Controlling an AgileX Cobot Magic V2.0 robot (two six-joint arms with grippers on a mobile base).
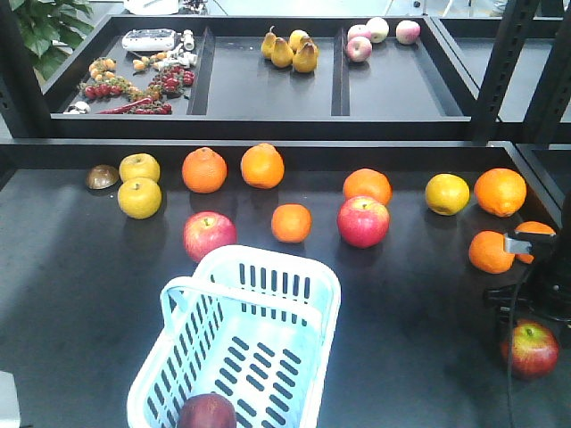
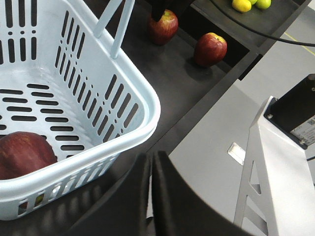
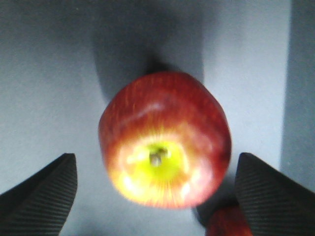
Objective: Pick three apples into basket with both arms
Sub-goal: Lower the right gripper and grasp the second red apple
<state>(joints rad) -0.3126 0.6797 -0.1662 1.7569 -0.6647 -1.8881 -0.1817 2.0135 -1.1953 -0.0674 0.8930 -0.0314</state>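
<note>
The pale blue basket [image 1: 308, 294] stands at the front middle of the black table, with one dark maroon apple [image 1: 207, 412] in its near corner. The basket [image 2: 123, 73] and that apple [image 2: 24, 153] also show in the left wrist view. My left gripper [image 2: 151, 156] is shut and empty, just outside the basket's rim by the table edge. My right gripper [image 3: 156, 157] is open, its fingers [image 3: 49, 189] on either side of a red apple [image 3: 165, 140] without touching it. Part of a second apple [image 3: 226, 223] lies beside it. The right arm [image 1: 540, 276] stands at the far right, above an apple [image 1: 531, 348].
Two brighter pink-red apples [image 1: 210, 234] [image 1: 363, 221], several oranges [image 1: 204, 169] and yellow fruit [image 1: 139, 197] lie behind the basket. A raised back shelf [image 1: 268, 89] holds pears and other fruit. A black frame post [image 1: 504, 62] rises at the right. The floor [image 2: 221, 132] lies past the table's front edge.
</note>
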